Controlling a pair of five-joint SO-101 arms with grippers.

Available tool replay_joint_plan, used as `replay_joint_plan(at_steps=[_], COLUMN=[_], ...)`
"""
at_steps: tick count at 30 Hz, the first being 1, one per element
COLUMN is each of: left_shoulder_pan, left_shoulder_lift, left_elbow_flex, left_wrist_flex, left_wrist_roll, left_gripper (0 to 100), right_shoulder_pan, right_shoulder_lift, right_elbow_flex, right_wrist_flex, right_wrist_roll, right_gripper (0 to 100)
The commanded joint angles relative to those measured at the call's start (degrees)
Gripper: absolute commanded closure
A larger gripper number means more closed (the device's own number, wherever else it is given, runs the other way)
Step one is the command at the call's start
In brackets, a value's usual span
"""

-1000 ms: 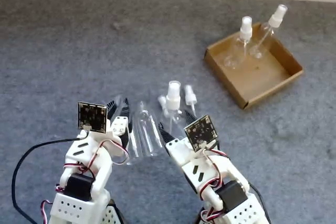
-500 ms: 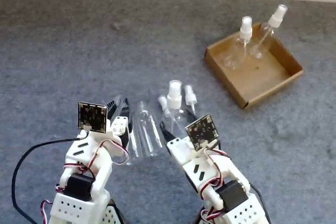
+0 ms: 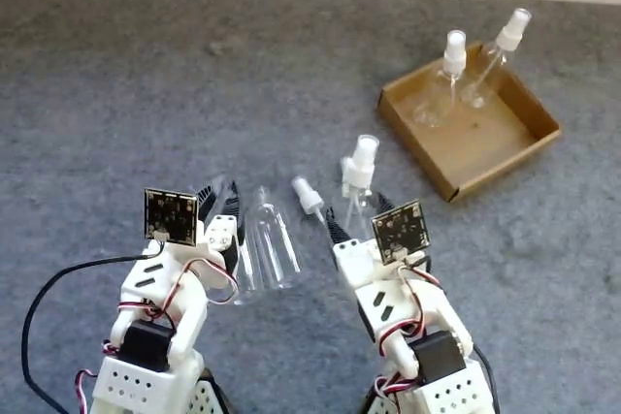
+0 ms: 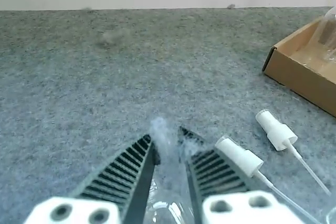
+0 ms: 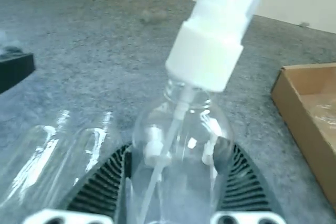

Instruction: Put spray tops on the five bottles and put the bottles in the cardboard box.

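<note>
My right gripper (image 3: 359,215) is shut on an upright clear bottle (image 3: 360,184) with a white spray top, held between its fingers in the right wrist view (image 5: 178,156). My left gripper (image 3: 219,197) is shut beside a topless clear bottle (image 4: 168,203). Another topless bottle (image 3: 275,239) lies between the arms. Two loose spray tops (image 4: 239,156) (image 4: 275,127) lie on the carpet just past the left gripper. The cardboard box (image 3: 505,157) at the right holds two capped bottles (image 3: 441,84) (image 3: 490,65).
Grey carpet covers the table. The box's near corner (image 5: 310,108) lies a short way beyond the held bottle. In the right wrist view, both topless bottles (image 5: 37,156) (image 5: 89,145) lie beside the gripper.
My right gripper has carried the capped bottle to the right, towards the box. The left arm and the bottle beside it have stayed still.
</note>
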Motion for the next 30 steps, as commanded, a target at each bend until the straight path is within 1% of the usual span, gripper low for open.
replay_joint_plan(at_steps=[1, 6, 11, 13, 16, 21, 25, 27, 30], left_shoulder_pan=[1.80, 8.04, 13.14, 15.08, 17.89, 24.84, 28.53, 29.76, 31.69], left_shoulder_lift=[0.04, 0.04, 0.04, 0.04, 0.04, -0.22, -0.22, -0.22, -0.22], left_elbow_flex=[1.19, 1.19, 1.19, 1.19, 1.19, 1.19, 1.19, 1.19, 1.19], left_wrist_flex=[-1.32, 1.41, 1.76, 1.85, 4.57, 5.71, 5.80, 5.80, 5.80], left_wrist_roll=[0.35, 0.26, 0.26, 0.26, 0.26, 0.18, 0.18, 0.18, 0.18], left_gripper=[100, 100, 100, 100, 100, 100, 100, 100, 100], right_shoulder_pan=[-3.91, -2.77, -2.77, -2.77, -2.51, -2.68, -2.86, -4.00, -7.87], right_shoulder_lift=[-0.84, -0.84, -0.84, -0.84, -0.84, -0.84, -0.84, -0.84, -0.84], right_elbow_flex=[3.12, -0.84, -2.59, -2.59, -2.68, -2.68, -2.68, -2.68, -2.68], right_wrist_flex=[-0.22, -3.56, -6.81, -8.92, -13.49, -21.85, -23.96, -23.96, -23.87], right_wrist_roll=[0.62, 0.62, 0.62, 0.62, 0.62, 0.62, 0.62, 0.62, 0.62], right_gripper=[91.0, 91.0, 91.0, 91.0, 91.0, 91.1, 91.1, 91.1, 91.1])
